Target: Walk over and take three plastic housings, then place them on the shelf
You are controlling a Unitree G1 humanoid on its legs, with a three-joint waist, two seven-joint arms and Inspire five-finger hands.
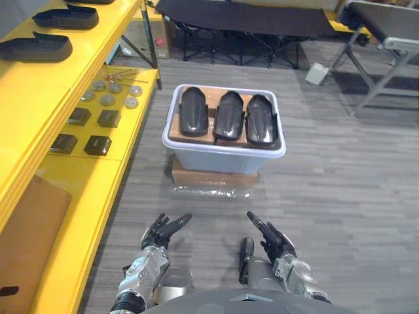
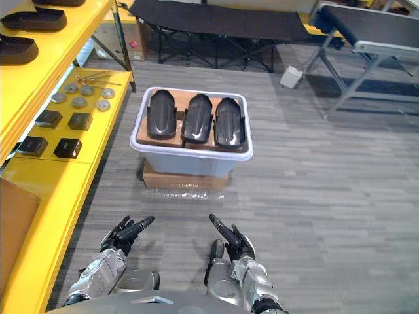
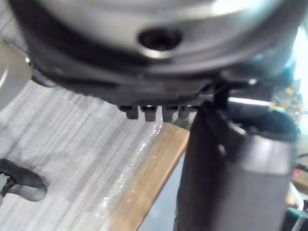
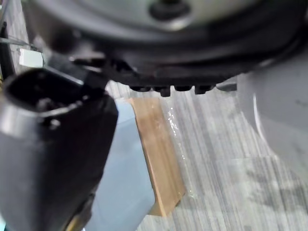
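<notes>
Nearest, both hands hang low over the grey plank floor (image 1: pixel 340 196). The left hand (image 1: pixel 162 231) and the right hand (image 1: pixel 273 241) each have their fingers stretched out straight, pointing ahead and slightly toward one another, holding nothing.

Just past the fingertips a strip of clear plastic wrap (image 1: pixel 211 192) lies on the floor, against a flat cardboard box (image 1: pixel 213 175). On that box sits a pale grey bin (image 1: pixel 222 149). The three plastic housings lie in the bin on a brown sheet, side by side and touching or nearly so: the left housing (image 1: pixel 194 111), the middle housing (image 1: pixel 230 115) and the right housing (image 1: pixel 260 118). Each has its long axis running from near to far, with the rounded end at the bin's far side.

Along the robot's left runs the yellow shelf (image 1: pixel 98 190). Its lower tier carries a cardboard sheet (image 1: pixel 26 229), small black blocks (image 1: pixel 97 144) and metal discs (image 1: pixel 107 99); the upper tier holds three dark shells (image 1: pixel 36 47).

Farther off stand a black folding cot (image 1: pixel 242 19), a small white box (image 1: pixel 316 73) and a metal frame (image 1: pixel 386 42).
</notes>
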